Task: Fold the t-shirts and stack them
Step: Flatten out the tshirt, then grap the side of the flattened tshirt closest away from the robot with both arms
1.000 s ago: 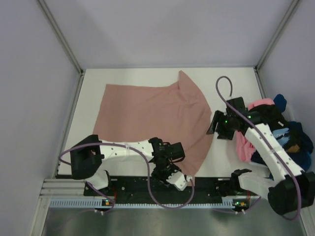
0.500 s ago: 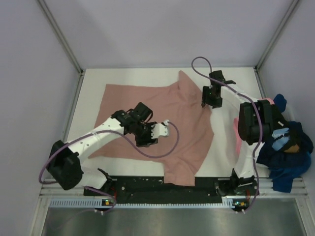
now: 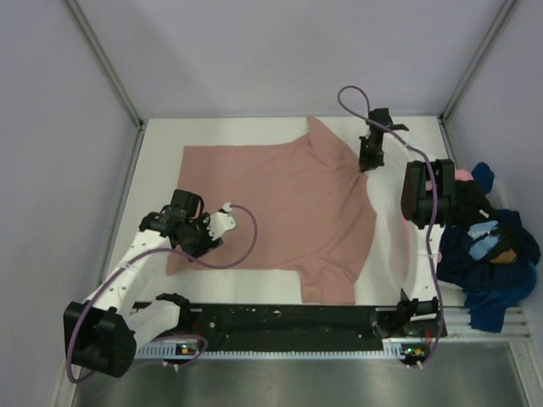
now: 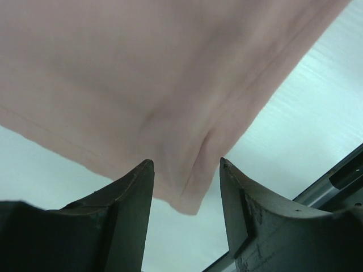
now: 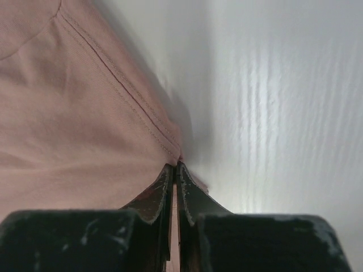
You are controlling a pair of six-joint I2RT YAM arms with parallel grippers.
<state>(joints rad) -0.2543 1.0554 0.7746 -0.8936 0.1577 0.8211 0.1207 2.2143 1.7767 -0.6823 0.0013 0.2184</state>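
Note:
A dusty rose-pink t-shirt (image 3: 271,203) lies spread on the white table (image 3: 153,161). My left gripper (image 3: 202,244) hovers at the shirt's near-left corner. In the left wrist view it (image 4: 184,164) is open, and the corner of the pink cloth (image 4: 142,73) sits between and just beyond the fingertips, not pinched. My right gripper (image 3: 366,164) is at the shirt's far-right edge. The right wrist view shows it (image 5: 177,165) shut on the stitched hem of the shirt (image 5: 68,113), with cloth pressed between the pads.
A heap of other t-shirts, navy and light blue (image 3: 490,254) with a bit of bright pink (image 3: 462,175), lies off the table's right edge. Grey walls enclose the table on three sides. The black rail (image 3: 280,320) with the arm bases runs along the near edge.
My left arm swung from the shirt's middle to its near-left corner. The right gripper moved to the far-right hem and shut on it. The shirt lies flatter.

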